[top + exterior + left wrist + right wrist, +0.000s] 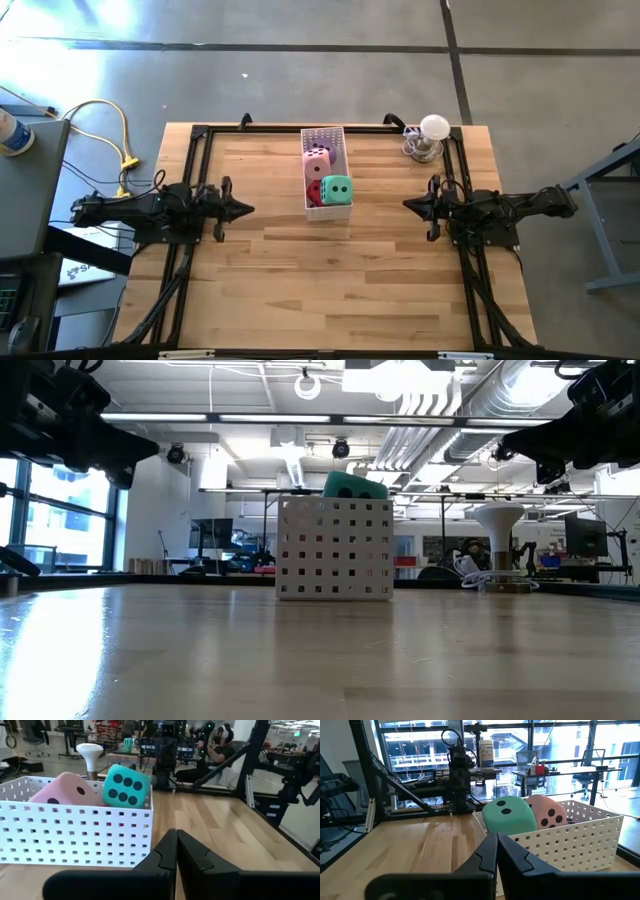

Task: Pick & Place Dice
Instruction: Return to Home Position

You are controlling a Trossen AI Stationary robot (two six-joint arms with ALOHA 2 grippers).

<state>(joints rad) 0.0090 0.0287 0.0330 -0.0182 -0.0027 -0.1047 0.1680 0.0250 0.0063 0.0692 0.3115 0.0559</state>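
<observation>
White tray (322, 135) holding four dice (320, 165), left hand (245, 209), right hand (408, 204) both closed, empty

The white tray (322, 137) stands at the far middle of the surface (330, 290), with the green die (337, 190) poking above its rim. Bare wood lies open between the tray and the left tool (245, 209), between it and the right tool (408, 204), and across the near half. A white-knobbed stand (431, 138) occupies the far right corner.

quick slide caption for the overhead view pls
Dice piled in the white tray at mid-table; left gripper and right gripper parked at either side, fingers shut.
</observation>
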